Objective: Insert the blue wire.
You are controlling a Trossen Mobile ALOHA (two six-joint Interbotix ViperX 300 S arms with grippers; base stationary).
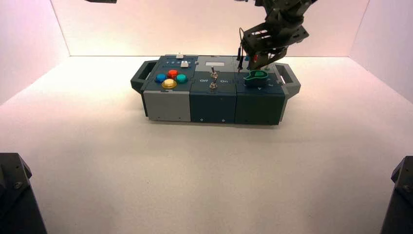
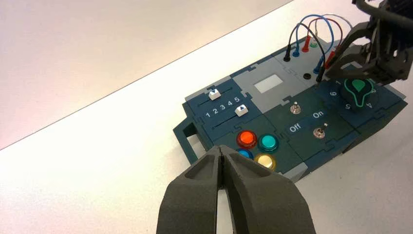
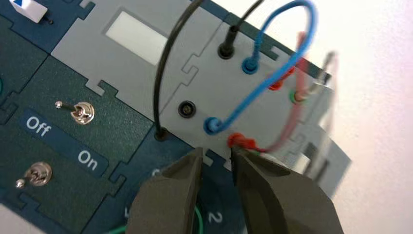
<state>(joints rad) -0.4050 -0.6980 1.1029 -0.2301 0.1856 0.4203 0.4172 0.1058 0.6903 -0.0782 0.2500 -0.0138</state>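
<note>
The blue wire [image 3: 297,44] arches over the grey panel at the box's [image 1: 216,105] far right. One of its blue plugs [image 3: 250,65] sits in a back socket and the other [image 3: 212,125] in a front socket. My right gripper [image 3: 216,155] hovers open just in front of that front plug, with nothing between its fingers; one fingertip [image 3: 239,155] is close beside a red plug [image 3: 238,141]. In the high view the right gripper [image 1: 260,61] hangs over the box's back right corner. My left gripper [image 2: 221,153] is shut and empty, held off the box on the button side.
A black wire [image 3: 158,83] loops beside an empty black socket [image 3: 186,108]. A red wire [image 3: 297,97] and a pale one stand farther along. The green knob [image 1: 256,77], two toggle switches [image 1: 213,79], coloured buttons [image 1: 169,78] and two sliders [image 2: 226,102] share the box top.
</note>
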